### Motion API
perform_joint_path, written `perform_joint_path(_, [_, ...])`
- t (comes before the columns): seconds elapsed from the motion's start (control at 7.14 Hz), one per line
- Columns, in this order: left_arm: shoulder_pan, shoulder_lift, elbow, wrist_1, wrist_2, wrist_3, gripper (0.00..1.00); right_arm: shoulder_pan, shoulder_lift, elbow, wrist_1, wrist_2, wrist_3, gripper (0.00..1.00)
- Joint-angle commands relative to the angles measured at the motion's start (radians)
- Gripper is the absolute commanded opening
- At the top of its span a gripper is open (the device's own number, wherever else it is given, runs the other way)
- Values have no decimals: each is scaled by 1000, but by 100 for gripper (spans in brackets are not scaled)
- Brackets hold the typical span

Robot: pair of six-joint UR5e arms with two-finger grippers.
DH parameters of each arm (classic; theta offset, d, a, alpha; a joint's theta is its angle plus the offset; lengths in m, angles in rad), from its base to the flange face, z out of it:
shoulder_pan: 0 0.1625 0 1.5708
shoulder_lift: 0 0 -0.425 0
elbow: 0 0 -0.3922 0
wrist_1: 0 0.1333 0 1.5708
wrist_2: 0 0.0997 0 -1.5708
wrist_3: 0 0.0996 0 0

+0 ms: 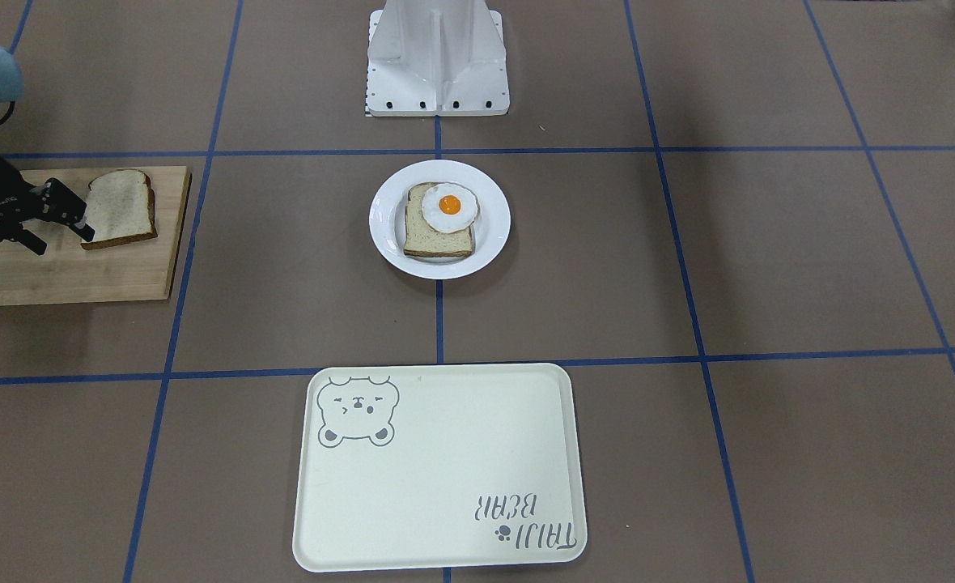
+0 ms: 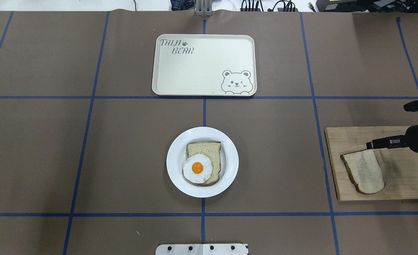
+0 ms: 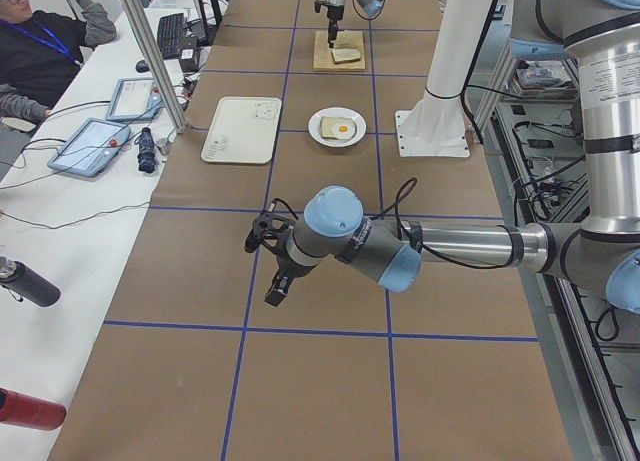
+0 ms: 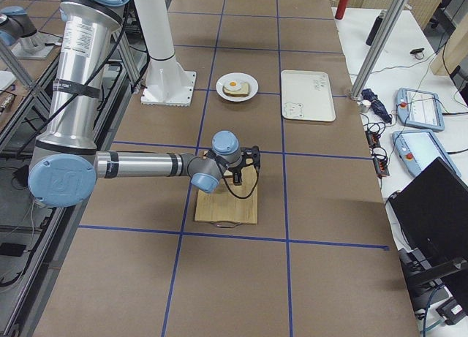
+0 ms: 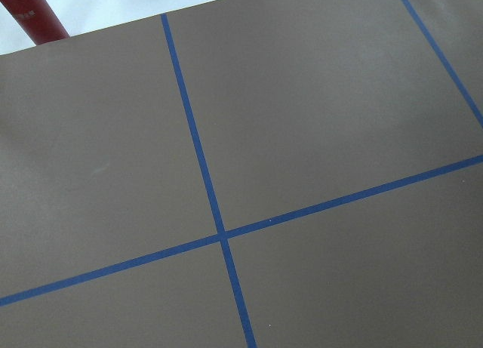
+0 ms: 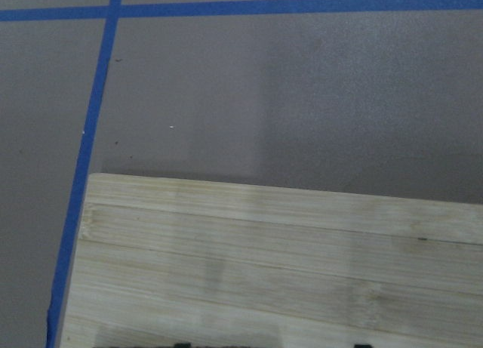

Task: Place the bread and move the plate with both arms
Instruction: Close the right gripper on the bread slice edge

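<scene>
The glossy white plate point(image 2: 230, 148) holds a white fried egg point(image 2: 197, 168) with an orange yolk. At 3 o'clock, the pale speckled bread point(image 2: 365, 171) has a dark brown crust; the cutting board point(image 2: 407, 184) is tan wood-grain. The cream tray point(image 2: 202, 71) at 12 o'clock bears a grey bear print. Blue tape point(image 2: 87, 124) grids the brown table point(image 2: 35, 159).

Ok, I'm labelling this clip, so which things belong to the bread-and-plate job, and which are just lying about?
In the job: plain pale bread slice on the light wooden cutting board; round glossy white plate carrying the egg-topped slice; right gripper; left gripper.
Lying about: cream rectangular bear tray, possibly the plate's destination; dark red cylinder.
</scene>
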Motion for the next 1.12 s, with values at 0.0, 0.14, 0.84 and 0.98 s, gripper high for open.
perform_joint_path(0.0, [0, -1, 0, 0, 0, -2, 98, -55, -1, 2, 0, -45, 0, 58])
perform_joint_path(0.14, [0, -1, 2, 0, 2, -2, 98, -64, -1, 2, 0, -51, 0, 57])
perform_joint_path(0.84, [0, -1, 3, 2, 2, -2, 98, -91, -8, 3, 0, -80, -17, 25])
perform_joint_path(0.98, [0, 0, 2, 0, 0, -2, 98, -91, -17, 6, 2, -80, -40, 0])
